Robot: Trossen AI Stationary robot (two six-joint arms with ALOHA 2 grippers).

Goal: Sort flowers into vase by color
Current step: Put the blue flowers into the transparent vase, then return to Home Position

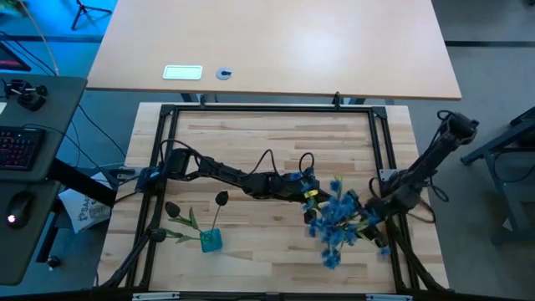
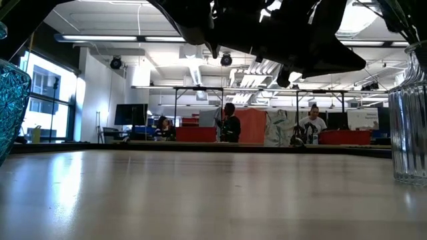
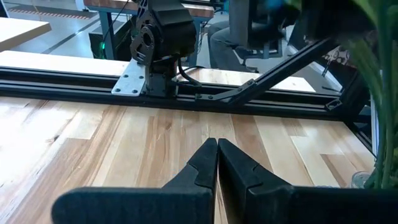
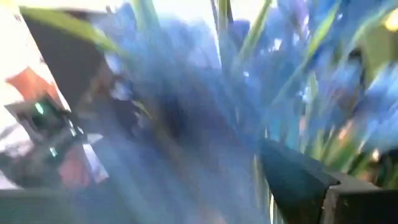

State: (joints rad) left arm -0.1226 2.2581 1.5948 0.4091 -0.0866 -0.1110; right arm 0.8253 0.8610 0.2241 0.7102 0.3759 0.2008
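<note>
A bunch of blue-blossomed sprigs [image 1: 334, 221] stands in a clear glass vase [image 2: 410, 133] at the table's right near part. Its green stems [image 3: 382, 118] show in the left wrist view. Three dark-budded leafy stems [image 1: 221, 199] stand in a teal vase [image 1: 211, 241] at the left near part. My left gripper [image 1: 311, 194] is shut and empty [image 3: 217, 152], just left of the blue bunch. My right gripper [image 1: 372, 216] is at the bunch's right side, and blurred blue blossoms [image 4: 298, 74] fill its wrist view.
A black metal frame [image 1: 267, 109] runs round the wooden table top. The right arm's base [image 3: 158, 37] stands on the frame's rail. The teal vase's wall [image 2: 10, 107] shows at the low view's left edge. Bare wood lies across the table's far half.
</note>
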